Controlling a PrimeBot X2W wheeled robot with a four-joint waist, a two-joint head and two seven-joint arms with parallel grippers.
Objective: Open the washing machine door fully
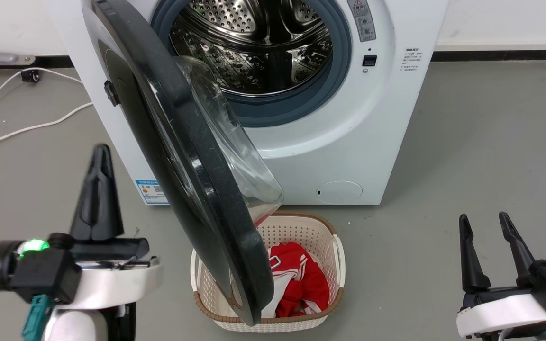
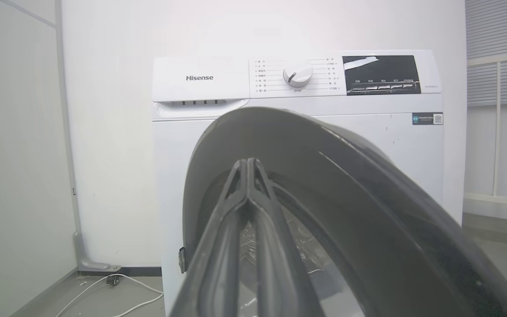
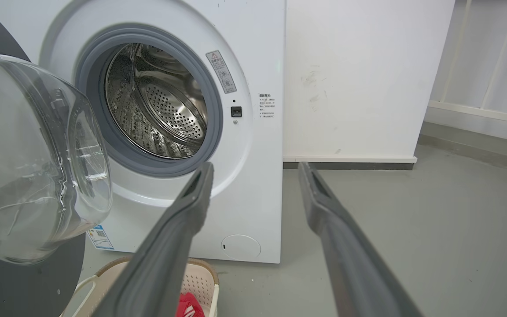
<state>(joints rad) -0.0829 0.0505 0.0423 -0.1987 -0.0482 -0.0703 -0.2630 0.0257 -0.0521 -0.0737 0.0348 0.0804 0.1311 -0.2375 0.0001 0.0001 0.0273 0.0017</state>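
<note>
Closest in the head view, the left end effector (image 1: pixel 99 154) has its fingers pressed together on nothing, just beside the outer face of the washing machine door (image 1: pixel 183 156) (contact cannot be told). That door stands swung out, edge-on, from the washing machine (image 1: pixel 349 142), over a laundry basket (image 1: pixel 301 232) holding red cloth (image 1: pixel 301 279). Well apart, the right end effector (image 1: pixel 483 219) is spread wide and empty.

Bare laundry room: washing machine (image 1: pixel 349 151), laundry basket (image 1: pixel 296 234)
</note>
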